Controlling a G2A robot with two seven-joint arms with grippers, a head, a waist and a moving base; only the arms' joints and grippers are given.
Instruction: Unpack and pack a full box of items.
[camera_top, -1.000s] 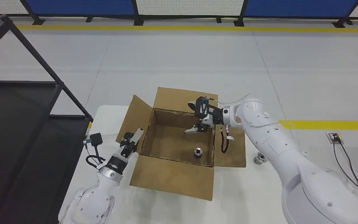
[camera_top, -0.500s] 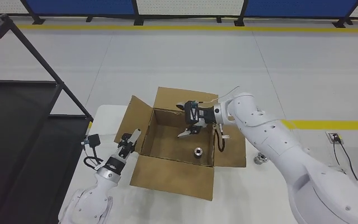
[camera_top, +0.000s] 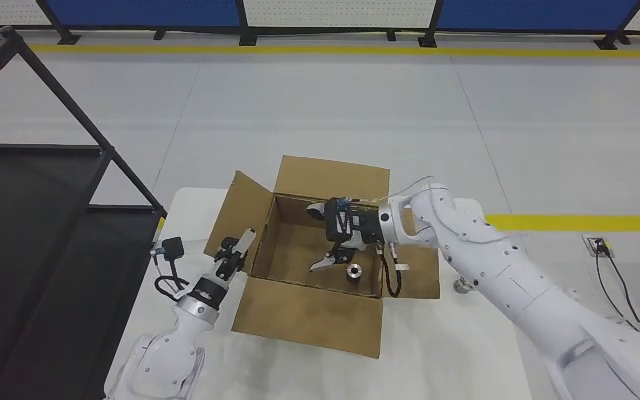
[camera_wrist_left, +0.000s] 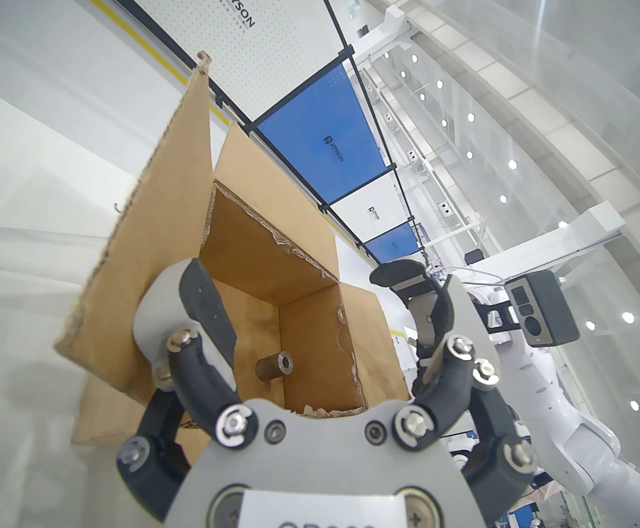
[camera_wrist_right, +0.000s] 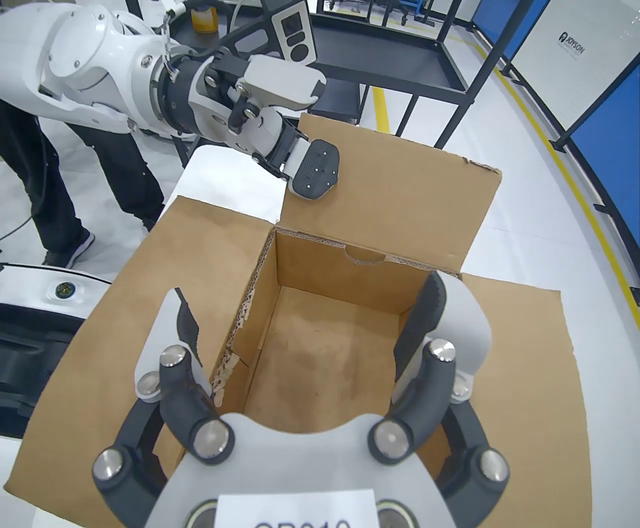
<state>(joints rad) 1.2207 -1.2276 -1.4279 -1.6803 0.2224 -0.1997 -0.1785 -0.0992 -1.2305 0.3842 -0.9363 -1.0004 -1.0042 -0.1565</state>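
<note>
An open cardboard box (camera_top: 310, 305) stands on the white table, all flaps folded out. One small metal cylinder (camera_top: 352, 271) lies on its floor near the right wall; the left wrist view shows this cylinder (camera_wrist_left: 274, 367) deep in the box (camera_wrist_left: 260, 250). My right gripper (camera_top: 330, 240) hangs open above the box, to the left of the cylinder. In the right wrist view this gripper (camera_wrist_right: 305, 320) has nothing between its fingers and bare box floor (camera_wrist_right: 325, 350) below. My left gripper (camera_top: 237, 248) is open at the box's left flap, outside the box, and empty (camera_wrist_left: 320, 310).
A black metal rack (camera_top: 60, 230) stands left of the table. A small metal part (camera_top: 462, 285) sits on the table (camera_top: 440, 340) right of the box. The left arm's finger pad (camera_wrist_right: 315, 170) lies against a flap (camera_wrist_right: 400, 210).
My right gripper has moved from the box's far right corner leftward and toward the front, closer to the cylinder. The left arm has barely moved.
</note>
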